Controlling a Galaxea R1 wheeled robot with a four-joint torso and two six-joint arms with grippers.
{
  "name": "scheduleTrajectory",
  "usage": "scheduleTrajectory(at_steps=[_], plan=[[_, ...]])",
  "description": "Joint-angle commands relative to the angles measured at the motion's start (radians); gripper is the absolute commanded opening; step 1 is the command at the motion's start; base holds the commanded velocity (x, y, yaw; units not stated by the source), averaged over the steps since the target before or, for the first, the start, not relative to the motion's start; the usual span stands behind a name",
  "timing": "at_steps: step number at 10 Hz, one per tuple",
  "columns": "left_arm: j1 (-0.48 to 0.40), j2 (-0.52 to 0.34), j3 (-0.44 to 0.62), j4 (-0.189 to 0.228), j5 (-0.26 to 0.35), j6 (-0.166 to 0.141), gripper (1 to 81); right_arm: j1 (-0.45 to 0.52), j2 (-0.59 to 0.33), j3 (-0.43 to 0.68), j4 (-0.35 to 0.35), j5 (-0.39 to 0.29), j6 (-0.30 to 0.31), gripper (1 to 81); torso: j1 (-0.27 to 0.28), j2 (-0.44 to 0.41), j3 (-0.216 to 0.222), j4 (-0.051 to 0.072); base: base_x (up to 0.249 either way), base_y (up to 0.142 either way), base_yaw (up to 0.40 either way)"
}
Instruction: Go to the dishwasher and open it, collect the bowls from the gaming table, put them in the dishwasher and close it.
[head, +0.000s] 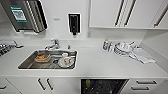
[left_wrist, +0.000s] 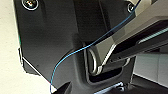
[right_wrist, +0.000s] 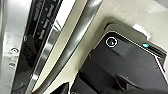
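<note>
Gripper fingers are proving impossible to read on either arm: in both wrist views the robot's own dark plate is crowding the frame, so whether the left or the right claw is standing apart or together cannot be told.

Nearest the camera in the head view, the built-in under-counter dishwasher (head: 103, 86) is showing as a dark opening below the counter edge, cut off by the frame, with something yellow-green glinting faintly inside; what it is cannot be made out. In the right wrist view, a brushed steel bar handle (right_wrist: 75, 47) is running diagonally beside a dark panel edge; it looks like the dishwasher's front, though the close view is leaving that unsure.

White drawers with dark bar handles (head: 146, 85) are sitting just right of the opening, and white cupboard doors (head: 45, 84) to its left.

Above, the long white countertop (head: 100, 63) is carrying a sunken stainless steel sink (head: 27, 63), holding an orange-tinted container (head: 42, 57) and white dishes (head: 66, 61). Behind the sink a chrome tap (head: 52, 45) is rising. Farther right, a small bottle with a blue label (head: 105, 45) is standing beside a stack of white plates (head: 123, 48) and a crumpled white cloth (head: 142, 56).

On the wall, a black dispenser (head: 74, 23) is hanging, with white upper cabinets (head: 105, 12) beyond.
</note>
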Motion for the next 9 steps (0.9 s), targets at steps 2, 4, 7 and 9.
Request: scheduleTrajectory(at_steps=[2,4,7,9], plan=[[0.011,-0.002,0.003,0.004,0.047,-0.003,81.1,0.072,-0.034,-0.028,0.076,-0.061,0.057,81.1,0.083,-0.13,0.0,0.0,0.0,0.0,0.0],[0.011,0.0,0.003,0.002,0.048,-0.003,81.1,0.087,0.011,-0.094,0.079,-0.12,0.06,81.1,0.068,-0.11,0.0,0.0,0.0,0.0,0.0],[0.015,-0.012,0.003,0.001,0.048,-0.004,81.1,0.148,0.11,-0.16,0.076,-0.129,0.06,81.1,0.105,-0.173,0.001,0.0,0.0,0.0,0.0],[0.016,-0.014,0.003,-0.004,0.048,-0.004,81.1,0.21,0.117,-0.106,0.073,-0.098,0.058,81.1,0.108,-0.177,0.001,0.0,0.0,0.0,0.0]])
